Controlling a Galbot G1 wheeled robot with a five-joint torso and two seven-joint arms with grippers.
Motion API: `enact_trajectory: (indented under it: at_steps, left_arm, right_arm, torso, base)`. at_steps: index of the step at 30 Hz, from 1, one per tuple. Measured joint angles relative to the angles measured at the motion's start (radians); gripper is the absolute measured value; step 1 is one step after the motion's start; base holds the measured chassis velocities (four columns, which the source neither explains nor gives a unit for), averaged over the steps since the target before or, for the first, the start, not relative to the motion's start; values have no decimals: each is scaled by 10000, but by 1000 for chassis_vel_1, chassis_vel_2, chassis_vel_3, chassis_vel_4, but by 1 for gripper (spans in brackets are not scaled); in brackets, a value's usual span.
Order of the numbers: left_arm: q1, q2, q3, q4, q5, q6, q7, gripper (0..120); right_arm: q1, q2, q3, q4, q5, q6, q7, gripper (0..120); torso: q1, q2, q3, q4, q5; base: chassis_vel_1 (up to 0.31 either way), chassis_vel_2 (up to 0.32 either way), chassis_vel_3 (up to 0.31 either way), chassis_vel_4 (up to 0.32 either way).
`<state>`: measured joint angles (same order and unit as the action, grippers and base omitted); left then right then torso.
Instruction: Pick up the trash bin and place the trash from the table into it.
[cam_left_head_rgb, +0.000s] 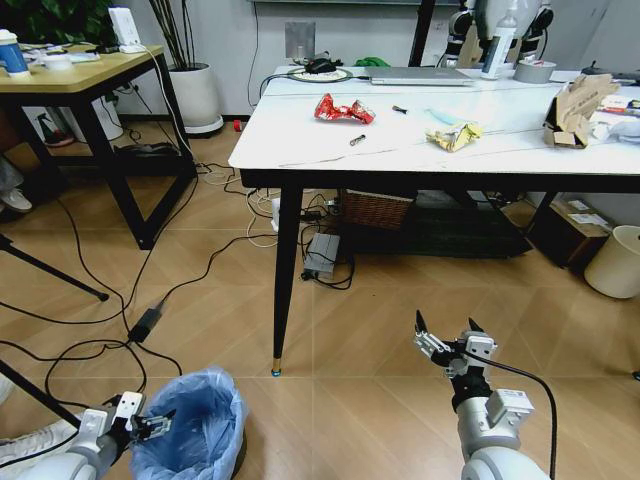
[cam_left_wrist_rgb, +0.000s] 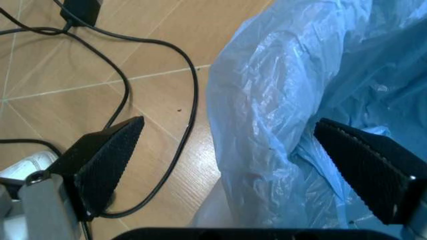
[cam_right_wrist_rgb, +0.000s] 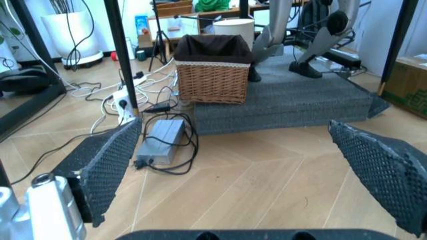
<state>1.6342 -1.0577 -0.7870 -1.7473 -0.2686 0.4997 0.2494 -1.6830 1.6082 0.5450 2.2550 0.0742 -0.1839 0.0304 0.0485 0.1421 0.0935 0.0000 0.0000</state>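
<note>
Down at floor level on the left, the left gripper (cam_left_head_rgb: 150, 424) has its fingers spread wide at the rim of the trash bin (cam_left_head_rgb: 195, 425), one finger (cam_left_wrist_rgb: 367, 167) against the blue bag, the other outside. Cables (cam_left_head_rgb: 150, 300) trail beside it. Bare floor lies ahead to the table (cam_left_head_rgb: 420, 150), where the trash (cam_left_head_rgb: 344, 109) sits. The right gripper (cam_left_head_rgb: 447, 335) hangs low, spread apart, holding nothing. The bin's base is cut off.
</note>
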Motion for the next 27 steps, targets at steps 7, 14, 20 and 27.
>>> enact_trajectory:
  at_steps: [7, 14, 20, 27]
  left_arm:
    - [-11, -79, 53, 57, 157, -210, 75, 90]
    - [-29, -115, 89, 46, 162, -204, 101, 66]
    - [-87, -199, 226, 50, 222, -160, 63, 41]
    - [-138, -231, 269, 43, 241, -138, 35, 15]
  right_arm:
    - [-34, 0, -23, 26, -36, 8, -5, 100]
    - [-38, 0, -22, 49, -38, 11, -19, 100]
    - [-28, 0, 11, 52, -16, 16, -30, 100]
    - [8, 0, 12, 18, -6, 17, -34, 100]
  torso:
    - [0, 1, 0, 0, 1]
    - [0, 1, 0, 0, 1]
    - [0, 1, 0, 0, -2]
    - [0, 2, 0, 1, 7]
  base:
    - [0, 0, 0, 0]
    - [0, 0, 0, 0]
    - [0, 0, 0, 0]
    - [0, 0, 0, 0]
